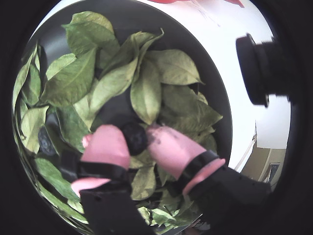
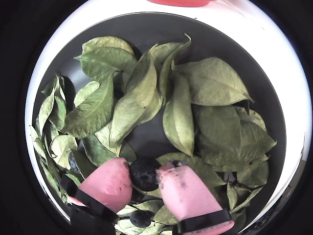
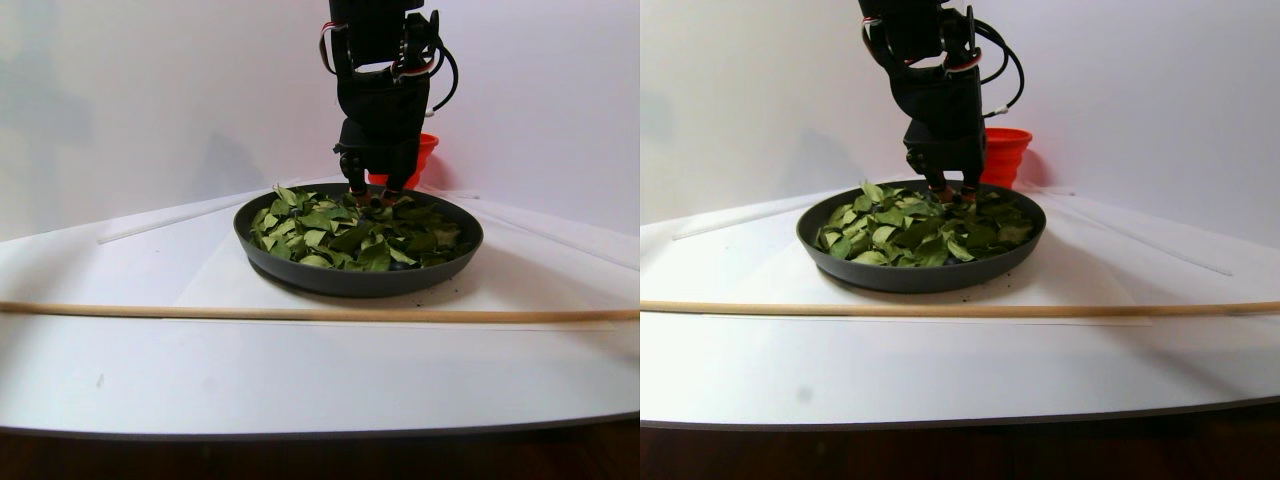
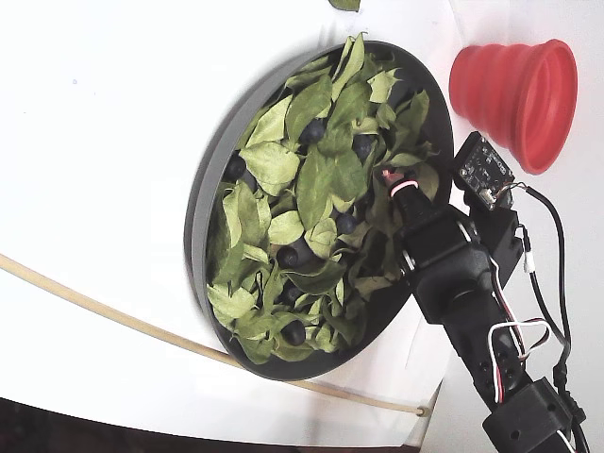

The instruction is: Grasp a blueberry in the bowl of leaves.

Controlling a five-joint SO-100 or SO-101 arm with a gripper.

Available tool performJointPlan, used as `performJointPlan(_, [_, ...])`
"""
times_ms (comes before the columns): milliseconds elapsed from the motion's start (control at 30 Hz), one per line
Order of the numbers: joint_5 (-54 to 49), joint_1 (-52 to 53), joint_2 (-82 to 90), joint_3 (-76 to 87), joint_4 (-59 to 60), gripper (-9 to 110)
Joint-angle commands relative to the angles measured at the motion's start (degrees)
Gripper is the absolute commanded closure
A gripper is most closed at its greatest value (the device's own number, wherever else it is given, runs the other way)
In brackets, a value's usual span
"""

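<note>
The wide dark-grey bowl holds many green leaves with several dark blueberries among them. My gripper reaches down into the bowl near its rim on the red cup's side. Its pink fingertips press on both sides of one blueberry, just above the leaves. In the other wrist view the same blueberry sits between the pink pads of the gripper. Another blueberry lies lower among the leaves. The stereo pair view shows the gripper at the back of the bowl.
A red ribbed cup stands just beyond the bowl, also showing in the stereo pair view. A thin wooden stick lies across the white table in front of the bowl. A black camera module juts out beside the gripper.
</note>
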Motion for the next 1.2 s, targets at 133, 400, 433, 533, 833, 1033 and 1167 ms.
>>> performJointPlan(133, [-1.85, 4.92, 38.76, 21.09, 12.30, 79])
performJointPlan(400, [-1.93, 5.01, 38.41, 21.01, 12.04, 79])
performJointPlan(433, [-2.02, 5.01, 38.32, 20.92, 12.04, 79])
performJointPlan(533, [-1.93, 4.92, 37.71, 20.74, 11.87, 79])
performJointPlan(833, [-1.49, 4.57, 37.97, 21.53, 11.87, 80])
performJointPlan(1033, [-1.58, 4.57, 37.79, 22.94, 11.87, 80])
performJointPlan(1167, [-1.85, 4.57, 37.79, 24.26, 11.87, 80])
